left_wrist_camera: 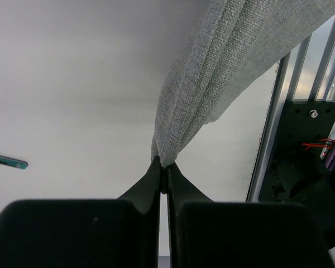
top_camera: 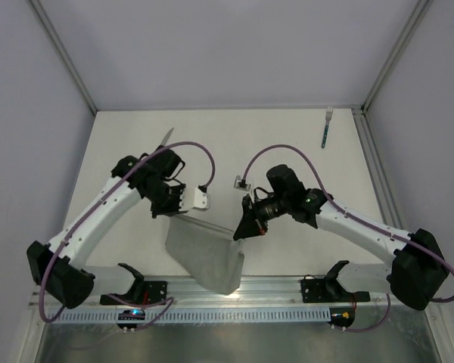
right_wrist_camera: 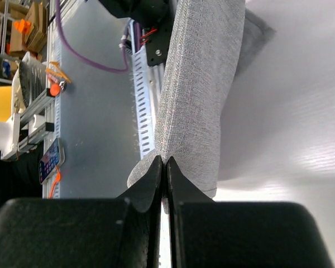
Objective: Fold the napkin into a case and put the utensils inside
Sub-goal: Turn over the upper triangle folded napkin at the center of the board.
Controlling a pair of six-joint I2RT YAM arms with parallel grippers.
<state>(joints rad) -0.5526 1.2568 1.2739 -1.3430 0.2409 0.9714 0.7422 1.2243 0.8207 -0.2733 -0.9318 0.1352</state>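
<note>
I had the napkin slung between the arms. The left gripper was pinched shut on one top corner and the right gripper on the other, with the cloth sagging toward the near rail. The held edge ran left to right, with the right gripper closer to the near rail. The fork lay well apart at the back right, closer to the right arm, its long axis front to back. The knife was mostly hidden behind the left arm — and the napkin's lower edge hung by the near rail.
</note>
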